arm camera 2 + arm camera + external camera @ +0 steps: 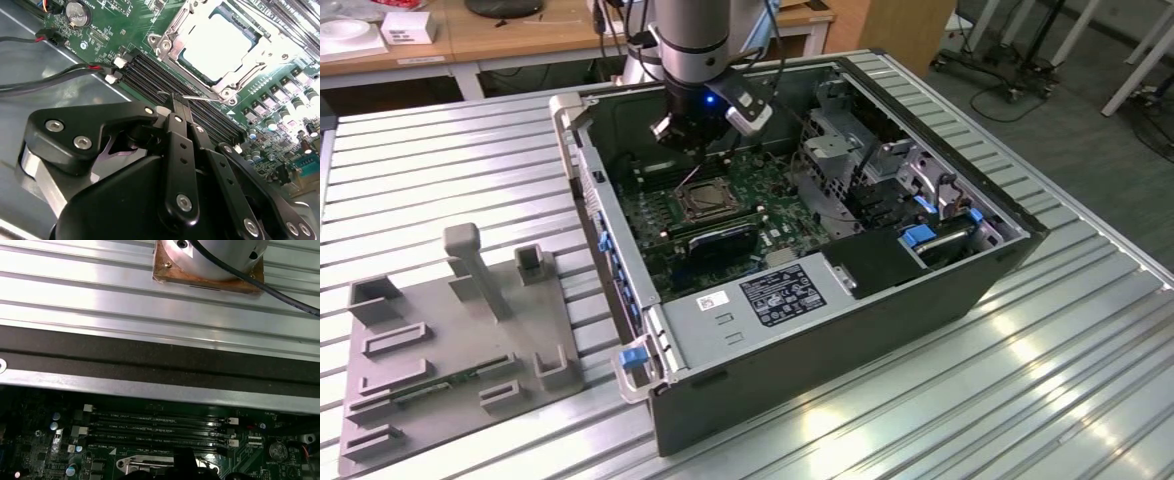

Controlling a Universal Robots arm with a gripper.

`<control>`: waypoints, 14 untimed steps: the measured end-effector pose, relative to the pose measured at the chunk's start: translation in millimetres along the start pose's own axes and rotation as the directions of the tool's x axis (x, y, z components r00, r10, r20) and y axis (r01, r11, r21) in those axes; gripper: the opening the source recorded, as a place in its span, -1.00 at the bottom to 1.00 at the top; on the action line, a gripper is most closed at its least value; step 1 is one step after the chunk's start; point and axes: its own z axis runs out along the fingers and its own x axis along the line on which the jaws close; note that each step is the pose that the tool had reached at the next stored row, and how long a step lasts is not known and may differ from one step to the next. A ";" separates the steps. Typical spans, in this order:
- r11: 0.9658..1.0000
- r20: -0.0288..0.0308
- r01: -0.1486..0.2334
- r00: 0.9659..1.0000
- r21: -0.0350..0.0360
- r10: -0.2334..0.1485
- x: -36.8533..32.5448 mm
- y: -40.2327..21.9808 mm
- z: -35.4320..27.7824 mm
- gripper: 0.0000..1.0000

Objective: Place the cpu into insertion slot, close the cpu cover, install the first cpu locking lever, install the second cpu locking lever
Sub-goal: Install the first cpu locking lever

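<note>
Cpu lies seated under the closed cpu cover, at six o'clock from the gripper in the exterior view, whose jaws are clenched together beside a thin wire locking lever; pressing it steadily, clear of the memory slots, seems wise.

— What carries the scene?
— A ribbed silver metal table.
— And lying on it?
— An open black computer case, set on its side. Just beside it, toward the exterior view's left, is a grey fixture plate with upright posts.
</note>
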 end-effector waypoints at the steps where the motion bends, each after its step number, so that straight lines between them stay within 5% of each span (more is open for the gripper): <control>1: 1.000 0.000 0.000 1.000 0.000 0.000 0.1 0.2 0.6 -0.79; 14: 1.000 0.001 0.000 1.000 0.000 0.000 0.9 1.6 7.1 -0.79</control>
